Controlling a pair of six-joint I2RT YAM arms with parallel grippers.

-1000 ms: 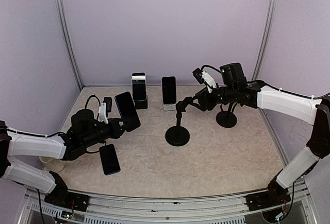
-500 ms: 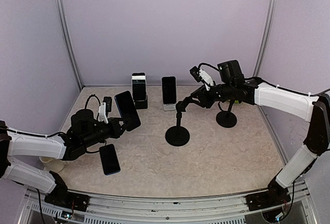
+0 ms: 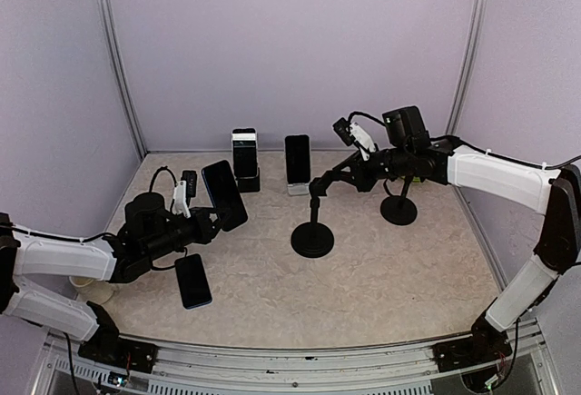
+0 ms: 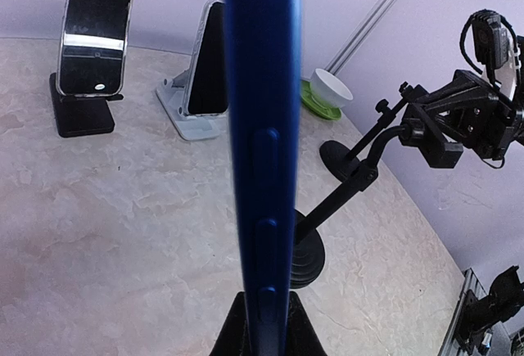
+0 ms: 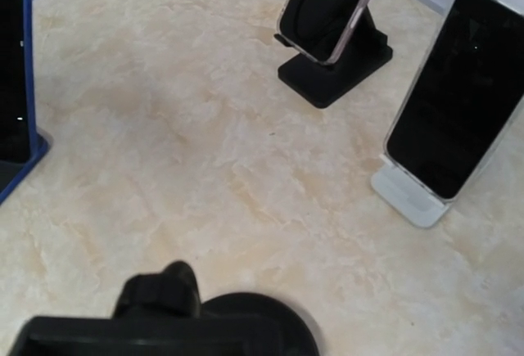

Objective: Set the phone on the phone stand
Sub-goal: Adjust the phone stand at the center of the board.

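Note:
My left gripper (image 3: 205, 219) is shut on the lower end of a dark blue phone (image 3: 224, 195) and holds it upright above the table's left side. The left wrist view shows that phone (image 4: 262, 127) edge-on between the fingers (image 4: 233, 331). The black phone stand (image 3: 312, 238) has a round base mid-table and a bent arm rising to its holder. My right gripper (image 3: 350, 175) is shut on that holder, seen from the left wrist as well (image 4: 442, 127). The holder and the stand's round base fill the bottom of the right wrist view.
A blue phone (image 3: 192, 281) lies flat near the left arm. At the back, a phone rests on a black dock (image 3: 244, 157) and another on a white dock (image 3: 297, 163). A second black stand (image 3: 398, 210) is under the right arm. A green-and-white cup (image 4: 327, 90) sits behind it.
My right gripper has closed on the stand's holder. The left arm and its phone have stayed put.

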